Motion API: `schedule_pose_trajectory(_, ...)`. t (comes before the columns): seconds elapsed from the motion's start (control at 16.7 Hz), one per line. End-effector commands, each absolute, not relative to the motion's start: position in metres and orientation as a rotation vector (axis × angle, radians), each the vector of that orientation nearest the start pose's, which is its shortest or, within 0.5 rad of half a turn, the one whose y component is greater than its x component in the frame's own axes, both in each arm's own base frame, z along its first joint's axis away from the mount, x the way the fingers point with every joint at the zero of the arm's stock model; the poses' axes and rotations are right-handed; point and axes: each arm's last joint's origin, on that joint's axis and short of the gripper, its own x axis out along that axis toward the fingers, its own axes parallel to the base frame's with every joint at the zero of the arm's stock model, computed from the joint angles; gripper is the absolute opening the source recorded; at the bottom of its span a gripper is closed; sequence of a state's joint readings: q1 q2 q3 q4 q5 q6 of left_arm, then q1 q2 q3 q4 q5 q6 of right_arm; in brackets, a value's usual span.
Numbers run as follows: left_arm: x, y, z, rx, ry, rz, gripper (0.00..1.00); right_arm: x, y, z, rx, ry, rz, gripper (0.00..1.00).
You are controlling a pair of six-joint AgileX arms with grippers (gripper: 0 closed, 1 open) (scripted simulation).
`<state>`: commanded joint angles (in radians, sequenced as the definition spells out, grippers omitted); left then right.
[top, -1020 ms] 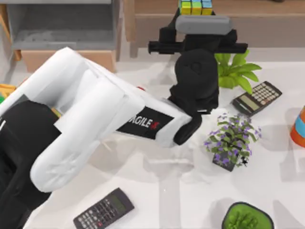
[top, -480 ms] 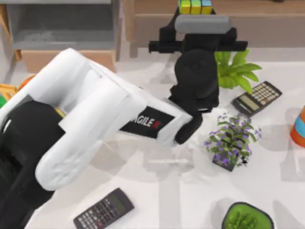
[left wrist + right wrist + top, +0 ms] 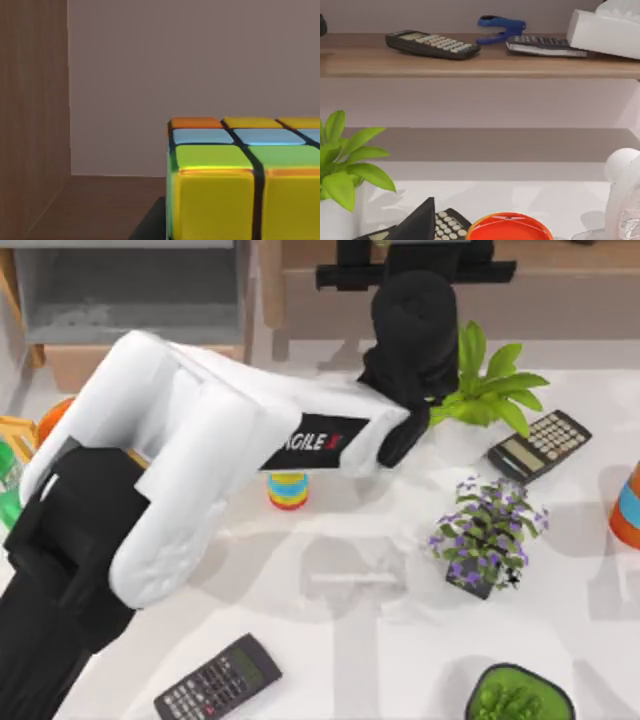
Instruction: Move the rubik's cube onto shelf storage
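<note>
The rubik's cube, with yellow, green, blue and orange tiles, sits close in the left wrist view, just above the brown shelf board, beside a wooden side wall. My left gripper reaches over the shelf storage at the back edge of the top view, shut on the cube; its fingertips are cut off by that edge. The same shelf board appears in the right wrist view, carrying calculators, a blue stapler and a white box.
A striped ring stack stands under my left forearm. A green plant, a calculator, a purple-flowered plant and an orange round container crowd the right side. Another calculator lies near the front. A grey-lined box unit stands back left.
My left arm has stretched toward the back, carrying the cube over the shelf and past the top view's upper edge. The ring stack has come out from under the forearm.
</note>
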<state>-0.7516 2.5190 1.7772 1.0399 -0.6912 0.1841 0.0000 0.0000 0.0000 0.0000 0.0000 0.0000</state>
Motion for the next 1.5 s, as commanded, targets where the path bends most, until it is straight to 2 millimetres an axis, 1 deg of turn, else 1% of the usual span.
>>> schedule_pose_trajectory(0.18,0.442,-0.352,0.158,-0.010,-0.209,-0.013,0.00,0.106,-0.001,0.160,0.000,0.000,0.000,1.00)
schedule_pose_trajectory(0.3,0.452,-0.351,0.156,-0.003,-0.202,-0.016,0.00,0.106,-0.001,0.160,0.000,0.000,0.000,1.00)
schedule_pose_trajectory(0.6,0.454,-0.350,0.156,-0.001,-0.200,-0.016,0.00,0.106,-0.001,0.160,0.000,0.000,0.000,1.00)
schedule_pose_trajectory(1.38,0.454,-0.350,0.156,-0.001,-0.200,-0.016,0.98,0.106,-0.001,0.160,0.000,0.000,0.000,1.00)
schedule_pose_trajectory(1.44,0.454,-0.350,0.156,-0.001,-0.200,-0.016,1.00,0.106,-0.001,0.160,0.000,0.000,0.000,1.00)
schedule_pose_trajectory(1.5,0.454,-0.350,0.156,-0.001,-0.200,-0.016,1.00,0.106,-0.001,0.160,0.000,0.000,0.000,1.00)
